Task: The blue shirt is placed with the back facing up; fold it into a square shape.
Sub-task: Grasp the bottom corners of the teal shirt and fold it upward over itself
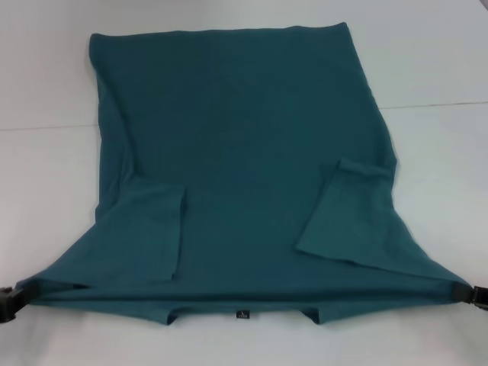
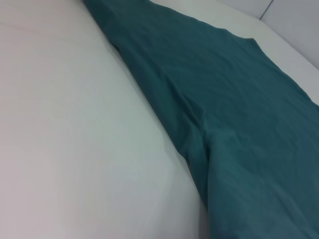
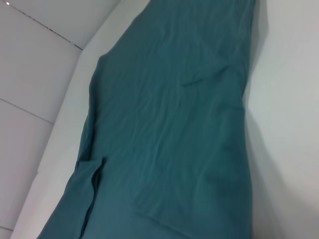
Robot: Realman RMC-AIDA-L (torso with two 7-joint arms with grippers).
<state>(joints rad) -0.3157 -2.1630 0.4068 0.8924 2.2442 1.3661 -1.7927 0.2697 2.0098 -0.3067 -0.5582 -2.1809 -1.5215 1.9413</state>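
- The blue shirt (image 1: pixel 244 152) lies flat on the white table (image 1: pixel 46 198), sleeves folded inward (plain side up).
- Left gripper (image 1: pixel 9 301) and right gripper (image 1: pixel 476 295) each clamp a near corner of it.

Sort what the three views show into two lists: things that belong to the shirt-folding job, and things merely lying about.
Belongs to the job:
- blue shirt, both sleeves folded inward
- left gripper, at the shirt's near left corner
- right gripper, at the near right corner

Merely there:
- white table, which only bears the shirt; no loose items show on it
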